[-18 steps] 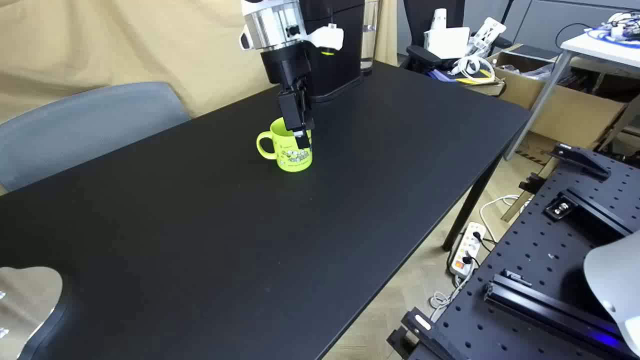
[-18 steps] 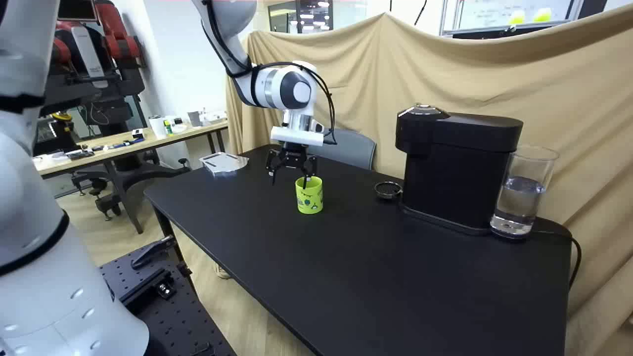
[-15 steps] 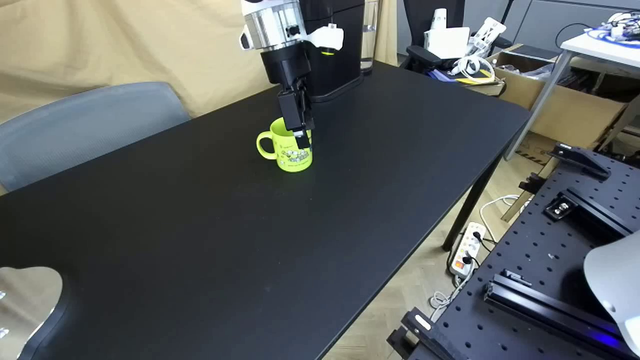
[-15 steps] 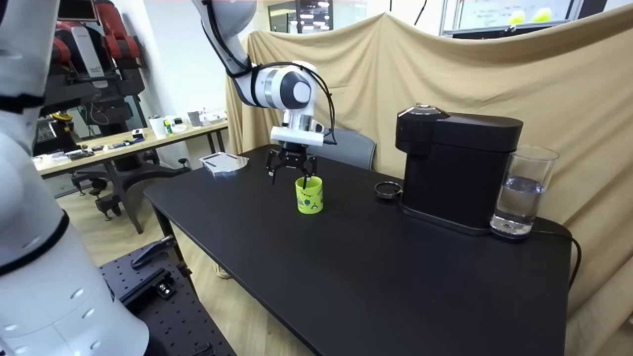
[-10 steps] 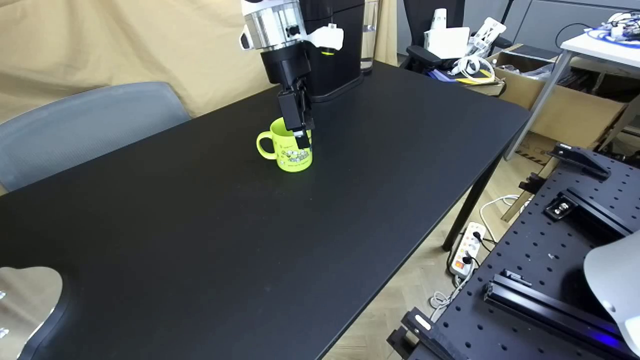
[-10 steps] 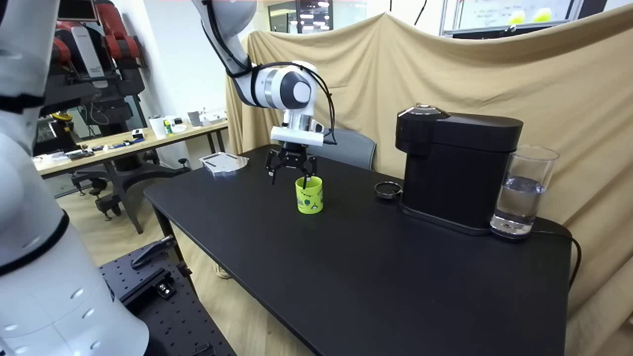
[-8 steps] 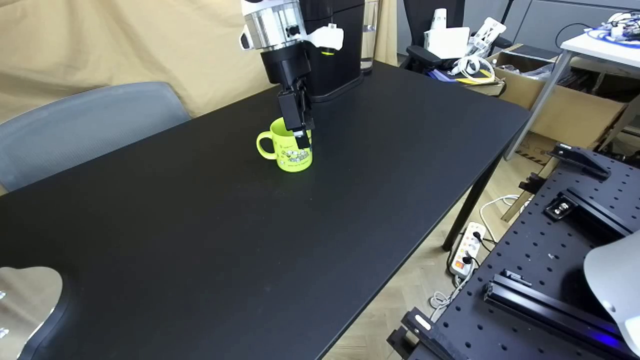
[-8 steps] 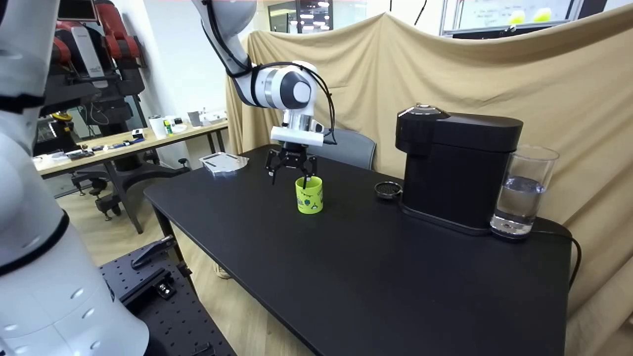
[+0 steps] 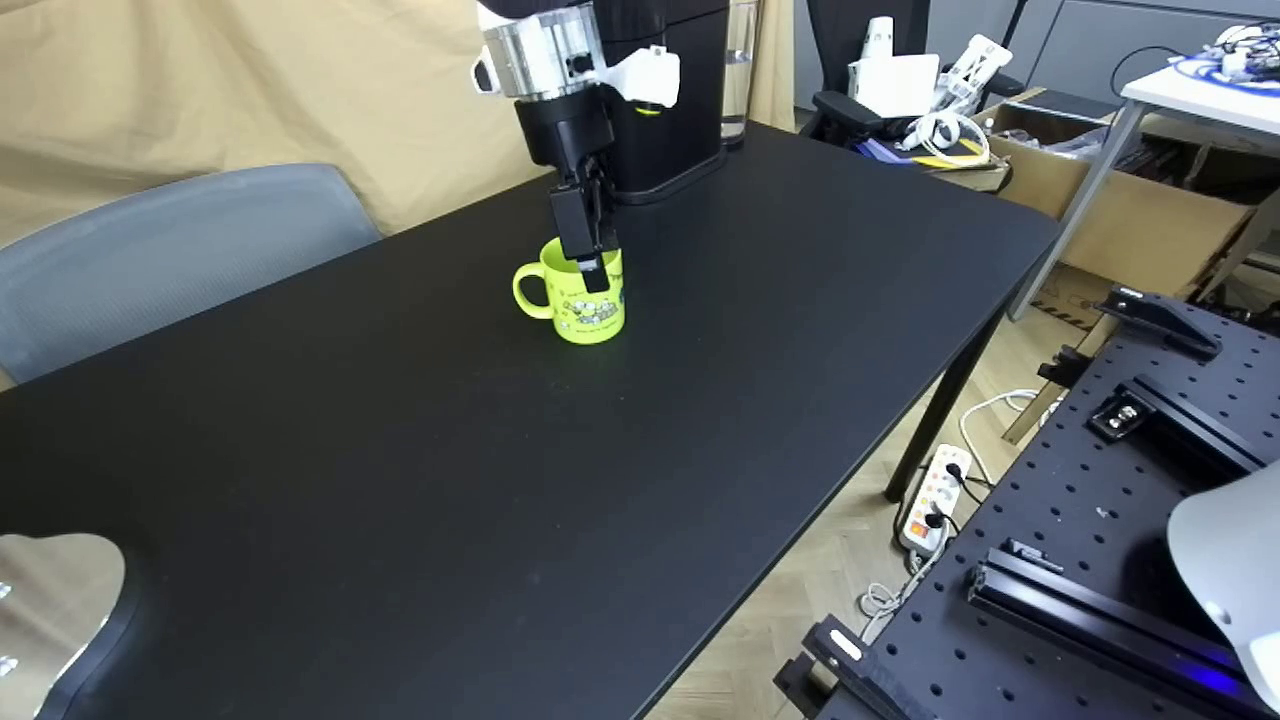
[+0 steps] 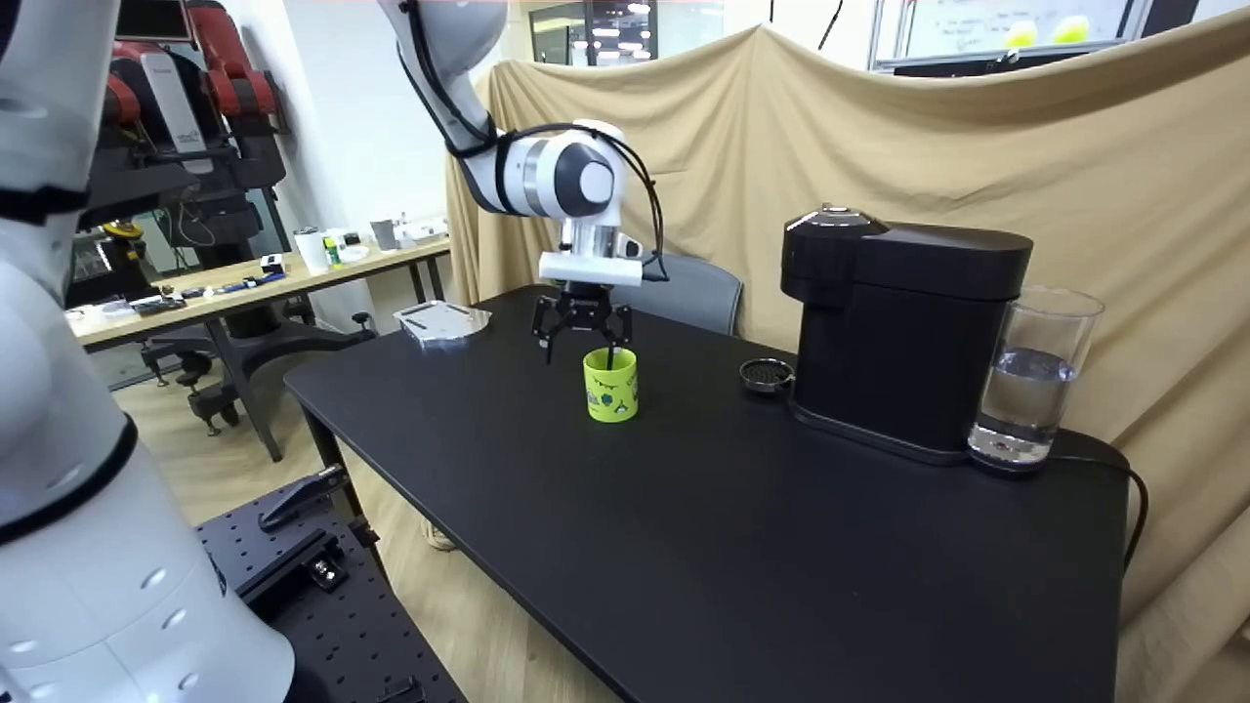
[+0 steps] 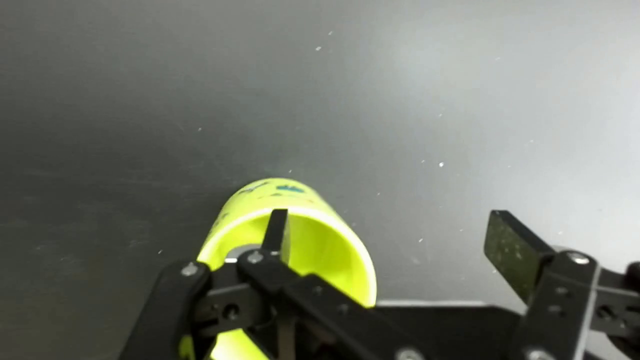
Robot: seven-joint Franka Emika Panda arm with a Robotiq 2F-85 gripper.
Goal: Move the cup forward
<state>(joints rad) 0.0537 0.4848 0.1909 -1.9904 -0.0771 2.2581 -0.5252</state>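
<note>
The cup, a lime-green mug with printed figures, stands upright on the black table in both exterior views (image 9: 590, 318) (image 10: 612, 402). Its loop handle shows on the left in an exterior view. My gripper (image 10: 580, 359) is open and points down at the cup. In the wrist view, the gripper (image 11: 389, 217) has its left finger over the mouth of the cup (image 11: 322, 250) and its right finger outside, over bare table. I cannot tell whether the left finger touches the cup or how deep it reaches. The arm linkage hides part of the cup in the wrist view.
A black coffee machine (image 10: 898, 361) stands at the back of the table (image 10: 781, 566), with a clear glass of water (image 10: 1025, 400) beside it. A small round metal piece (image 10: 767, 375) lies by the machine. A silver tray (image 10: 441, 320) lies at the far end. A grey chair (image 9: 180, 260) stands behind.
My gripper has shifted slightly, a little left and up in an exterior view, and stays open. The cup has not moved.
</note>
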